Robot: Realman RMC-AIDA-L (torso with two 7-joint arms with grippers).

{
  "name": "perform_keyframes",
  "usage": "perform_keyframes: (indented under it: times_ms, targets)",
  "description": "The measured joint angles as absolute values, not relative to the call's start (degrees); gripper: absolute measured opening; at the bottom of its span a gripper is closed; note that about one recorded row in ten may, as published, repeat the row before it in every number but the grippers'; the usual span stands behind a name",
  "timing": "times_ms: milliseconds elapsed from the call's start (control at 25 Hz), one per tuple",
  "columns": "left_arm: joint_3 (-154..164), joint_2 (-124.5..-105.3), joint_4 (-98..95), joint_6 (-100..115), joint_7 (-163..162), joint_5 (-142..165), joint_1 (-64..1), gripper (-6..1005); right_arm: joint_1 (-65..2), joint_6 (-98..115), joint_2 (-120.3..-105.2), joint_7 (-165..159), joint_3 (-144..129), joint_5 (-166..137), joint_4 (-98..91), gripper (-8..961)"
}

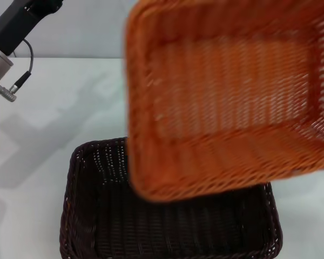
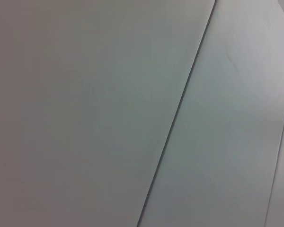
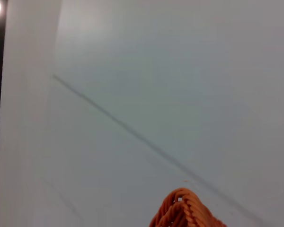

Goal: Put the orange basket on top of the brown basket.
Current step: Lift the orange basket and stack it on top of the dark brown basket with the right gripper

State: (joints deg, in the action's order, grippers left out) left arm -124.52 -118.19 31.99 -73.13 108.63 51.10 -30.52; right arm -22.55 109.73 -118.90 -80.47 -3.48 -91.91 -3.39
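The orange basket (image 1: 227,97) hangs tilted in the air above the brown basket (image 1: 167,216), which sits on the white surface (image 1: 38,162). The right pincer presumably carries it, though unseen; neither pincer's opening can be told. No writing shows.

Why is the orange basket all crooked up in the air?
The orange basket is tilted and lifted off the table, its open inside facing the head camera, covering the far part of the brown basket. It isn't resting on it yet. What holds it is out of view. Nothing looks broken or spilled.
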Motion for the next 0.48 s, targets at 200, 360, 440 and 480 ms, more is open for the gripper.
perform_keyframes:
  times_ms: [200, 360, 440, 480]
  targets:
    - [-125.0, -118.10, 32.0, -73.0, 108.8, 51.4, -30.9, 860, -22.1, 109.5, -119.17, -74.9, -5.3, -97.3, 1.3, 174]
    - [-125.0, -118.05, 31.6, -72.6, 108.8, 51.5, -31.2, 860, -22.1, 109.6, -119.18, -71.0, -5.3, -101.8, 3.1, 199]
    - [-125.0, -118.04, 31.2, -72.5, 108.8, 51.5, -31.4, 860, -22.2, 109.6, -119.22, -67.6, -5.3, -105.9, 4.2, 211]
    - [-125.0, -118.04, 31.2, -72.5, 108.8, 51.5, -31.4, 860, -22.2, 109.6, -119.22, -67.6, -5.3, -105.9, 4.2, 218]
